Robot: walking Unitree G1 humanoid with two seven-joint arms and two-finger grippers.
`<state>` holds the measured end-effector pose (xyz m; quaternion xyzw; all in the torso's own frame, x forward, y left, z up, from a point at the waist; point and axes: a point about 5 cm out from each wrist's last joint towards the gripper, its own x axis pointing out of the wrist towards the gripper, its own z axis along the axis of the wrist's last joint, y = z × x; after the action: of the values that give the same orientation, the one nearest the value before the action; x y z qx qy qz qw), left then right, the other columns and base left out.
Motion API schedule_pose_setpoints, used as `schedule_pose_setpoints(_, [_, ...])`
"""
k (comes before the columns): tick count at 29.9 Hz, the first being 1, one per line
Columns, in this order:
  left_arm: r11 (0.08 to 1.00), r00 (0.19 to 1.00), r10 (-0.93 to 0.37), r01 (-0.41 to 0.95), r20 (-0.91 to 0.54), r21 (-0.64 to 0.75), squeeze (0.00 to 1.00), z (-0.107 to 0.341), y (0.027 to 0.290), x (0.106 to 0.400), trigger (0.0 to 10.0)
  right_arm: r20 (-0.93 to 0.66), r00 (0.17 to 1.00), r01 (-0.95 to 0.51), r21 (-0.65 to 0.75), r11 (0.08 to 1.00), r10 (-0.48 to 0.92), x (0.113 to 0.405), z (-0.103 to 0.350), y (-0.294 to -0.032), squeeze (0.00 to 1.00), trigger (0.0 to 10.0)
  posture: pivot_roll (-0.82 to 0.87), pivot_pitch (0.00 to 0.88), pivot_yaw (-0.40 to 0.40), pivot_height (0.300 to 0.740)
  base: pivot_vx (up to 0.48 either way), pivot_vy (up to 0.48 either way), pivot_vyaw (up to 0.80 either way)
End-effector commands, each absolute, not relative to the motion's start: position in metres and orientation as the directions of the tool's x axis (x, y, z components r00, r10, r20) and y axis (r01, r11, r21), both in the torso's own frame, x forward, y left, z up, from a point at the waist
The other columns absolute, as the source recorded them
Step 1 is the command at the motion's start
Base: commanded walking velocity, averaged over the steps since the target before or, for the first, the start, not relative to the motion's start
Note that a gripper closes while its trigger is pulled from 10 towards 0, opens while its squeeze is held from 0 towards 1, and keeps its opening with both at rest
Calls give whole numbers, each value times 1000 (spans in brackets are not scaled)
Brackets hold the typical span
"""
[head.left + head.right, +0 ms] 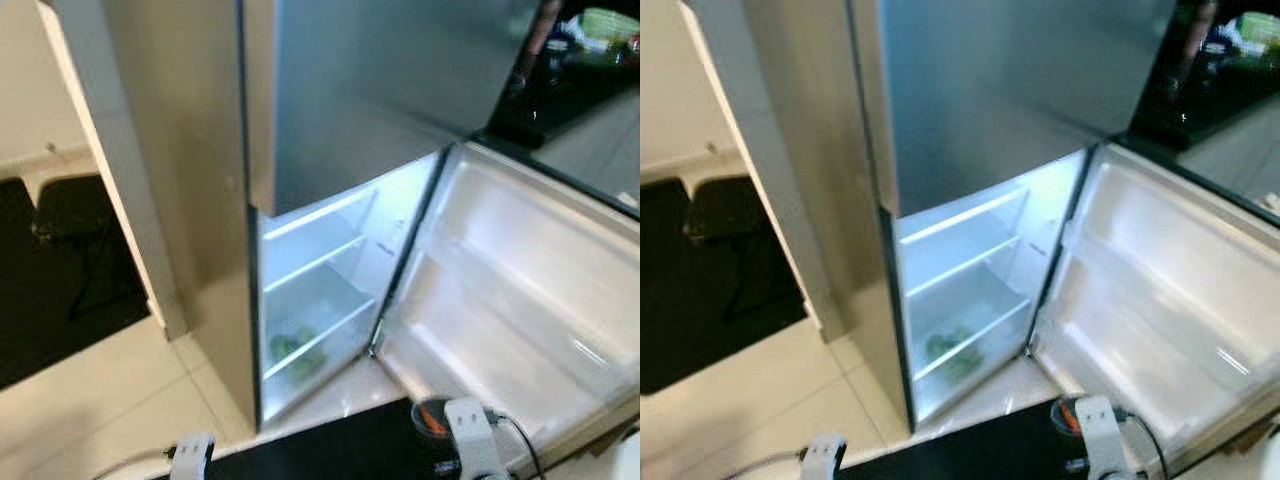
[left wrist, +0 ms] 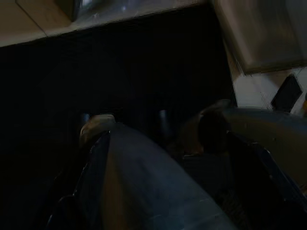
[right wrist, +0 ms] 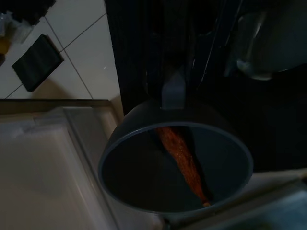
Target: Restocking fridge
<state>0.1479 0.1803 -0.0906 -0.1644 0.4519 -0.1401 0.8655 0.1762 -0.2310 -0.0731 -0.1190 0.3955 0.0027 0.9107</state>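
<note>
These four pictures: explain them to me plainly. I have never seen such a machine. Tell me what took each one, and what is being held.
A walking humanoid robot with two arms took them. The two wide pictures come from its head cameras, looking down at a fridge whose lower door stands open; something green lies on a low shelf. The two dark pictures come from cameras on its wrists. In the right wrist view, the right gripper holds a grey bowl with an orange strip of food inside. The left gripper hangs in shadow; its fingers cannot be judged.
</note>
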Motion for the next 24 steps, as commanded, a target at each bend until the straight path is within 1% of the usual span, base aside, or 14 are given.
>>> schedule_pose_setpoints(1, [913, 541, -369, 61, -755, -403, 0, -94, 181, 141, 10000, -702, 709, -112, -214, 970, -73, 184, -69, -231, 0, 10000, 60, 9, -23, 740, 0, 0, 800])
schedule_pose_setpoints(6, [925, 549, -336, 40, -765, -378, 0, -94, 183, 142, 10000, -704, 708, -131, -217, 967, -62, 185, -68, -230, 0, 10000, 58, 10, -23, 740, 0, 0, 798])
schedule_pose_setpoints(19, [929, 546, -326, 35, -772, -368, 0, -95, 182, 141, 10000, -701, 708, -119, -231, 966, -80, 184, -68, -234, 0, 10000, 56, 9, -21, 740, 0, 0, 782])
schedule_pose_setpoints(21, [930, 545, -324, 33, -773, -367, 0, -95, 182, 141, 10000, -700, 710, -118, -236, 965, -84, 184, -68, -234, 0, 10000, 57, 6, -22, 740, 0, 0, 538])
schedule_pose_setpoints(24, [930, 543, -324, 35, -774, -365, 0, -95, 182, 141, 10000, -701, 707, -116, -240, 964, -90, 185, -68, -235, 0, 10000, 58, 5, -23, 740, 0, 0, 0])
